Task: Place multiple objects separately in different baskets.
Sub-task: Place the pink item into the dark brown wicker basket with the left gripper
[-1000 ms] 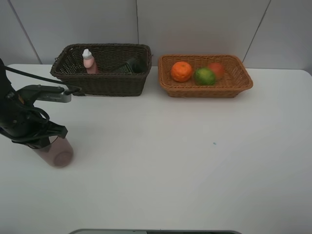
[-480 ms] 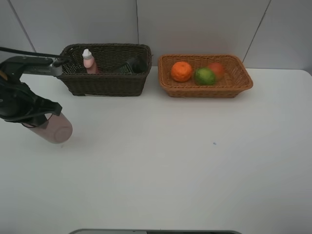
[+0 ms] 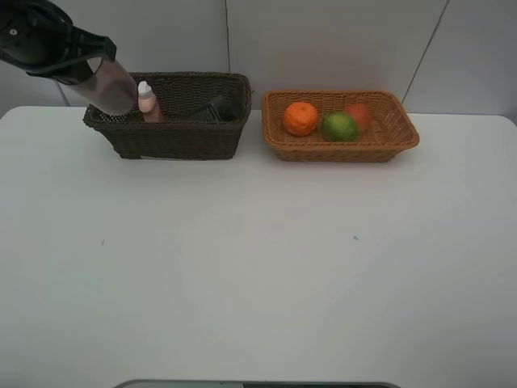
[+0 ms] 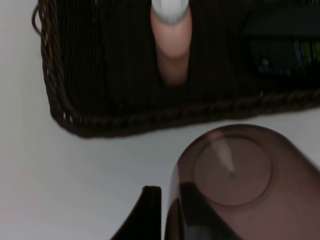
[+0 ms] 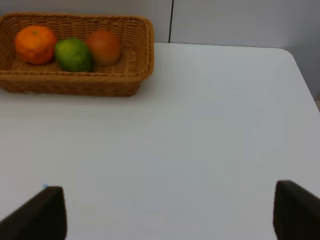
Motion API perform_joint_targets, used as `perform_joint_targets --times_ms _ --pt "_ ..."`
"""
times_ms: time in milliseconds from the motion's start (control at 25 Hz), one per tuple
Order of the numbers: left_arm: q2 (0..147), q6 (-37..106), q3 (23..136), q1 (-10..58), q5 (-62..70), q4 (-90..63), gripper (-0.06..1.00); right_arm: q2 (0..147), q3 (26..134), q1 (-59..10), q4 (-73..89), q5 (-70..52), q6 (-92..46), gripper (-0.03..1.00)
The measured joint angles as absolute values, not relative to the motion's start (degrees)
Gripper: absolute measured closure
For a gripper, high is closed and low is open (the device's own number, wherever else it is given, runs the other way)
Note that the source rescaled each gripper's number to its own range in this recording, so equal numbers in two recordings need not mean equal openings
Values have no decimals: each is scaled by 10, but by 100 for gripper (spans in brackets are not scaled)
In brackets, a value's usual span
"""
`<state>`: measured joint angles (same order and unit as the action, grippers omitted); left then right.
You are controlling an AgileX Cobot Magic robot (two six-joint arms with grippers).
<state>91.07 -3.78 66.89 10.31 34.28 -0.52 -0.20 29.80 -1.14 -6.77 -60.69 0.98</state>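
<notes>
Your left gripper (image 3: pixel 77 69) is clamped tight on the translucent mauve cup (image 3: pixel 109 86), holding it tilted in the air over the left end of the dark brown basket (image 3: pixel 174 139), where the pink bottle (image 3: pixel 146 102) stands upright. Your right gripper (image 5: pixel 165 212) has its jaws spread wide and holds nothing above the table (image 3: pixel 283 267). The orange (image 3: pixel 300 118), green fruit (image 3: pixel 339 126) and peach-like fruit (image 3: pixel 360 115) sit in the tan basket (image 3: pixel 347 150).

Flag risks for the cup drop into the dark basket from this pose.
1. The mauve cup hangs tilted over the dark basket's left rim, so it may catch the edge and tumble outside.
2. The pink bottle stands upright just beside the cup; a drop could knock it over.
3. The left gripper could brush the wicker wall while lowering.
</notes>
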Motion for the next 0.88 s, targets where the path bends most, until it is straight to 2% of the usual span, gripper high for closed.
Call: perform_joint_targets --times_ms 360,880 --pt "1027 -38 778 106 337 0 94 -2 298 -11 -68 -607 10 17" --pt "1130 -38 790 135 240 14 94 -2 298 -11 -68 -607 10 17"
